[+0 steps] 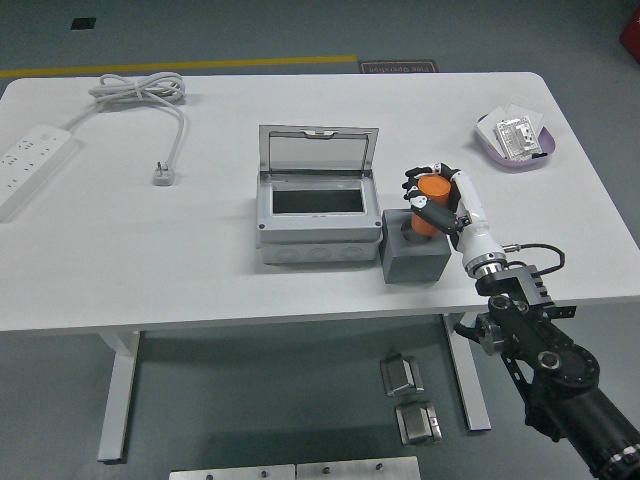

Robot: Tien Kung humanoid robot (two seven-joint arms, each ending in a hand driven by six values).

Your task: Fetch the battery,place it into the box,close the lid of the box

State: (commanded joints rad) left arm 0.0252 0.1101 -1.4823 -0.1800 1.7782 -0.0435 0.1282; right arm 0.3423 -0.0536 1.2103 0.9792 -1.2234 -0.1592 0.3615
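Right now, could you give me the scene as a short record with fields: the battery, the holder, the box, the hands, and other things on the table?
battery: orange battery, gripped by the right hand, partly raised out of the grey holder block
box: grey box, left of the holder block, lid standing open, inside looks empty
left hand: not in view
other things: white power strip with its cord at the far left; purple tray with white parts at the far right
task stage: battery not yet in the box
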